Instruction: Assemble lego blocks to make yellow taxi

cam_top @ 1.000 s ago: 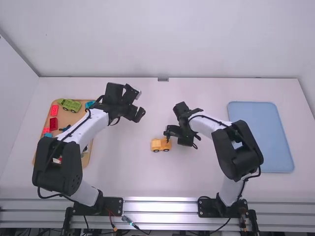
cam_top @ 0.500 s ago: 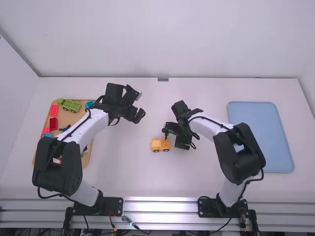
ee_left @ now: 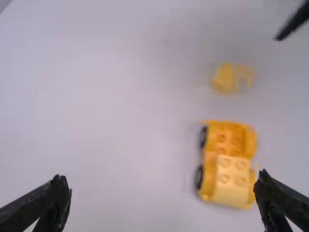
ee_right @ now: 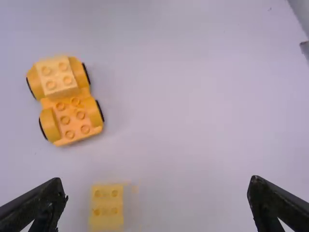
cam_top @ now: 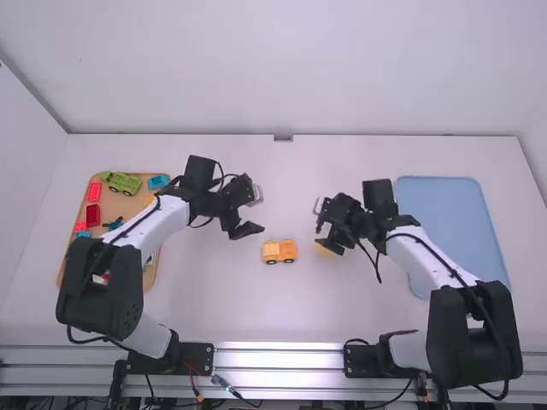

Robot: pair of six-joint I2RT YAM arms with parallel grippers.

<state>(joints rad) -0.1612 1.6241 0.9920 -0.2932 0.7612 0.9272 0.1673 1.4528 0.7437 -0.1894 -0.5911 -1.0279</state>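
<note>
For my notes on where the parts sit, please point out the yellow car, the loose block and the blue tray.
Yellow car (ee_right: 73,124): right wrist view, studded deck between the wheels.
Loose block (ee_right: 106,202): right wrist view, studded top.
Blue tray (cam_top: 461,218): high view, bare floor.

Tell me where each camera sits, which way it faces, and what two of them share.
High view: fixed above and behind both arms, looking forward and down at the table; both arms show from their bases.
Left wrist view: on the left wrist, looking down; the open left gripper and a right-arm fingertip show.
Right wrist view: on the right wrist, looking down; the open right gripper shows.
Both wrist views share the wheeled yellow build and loose yellow block.
</note>
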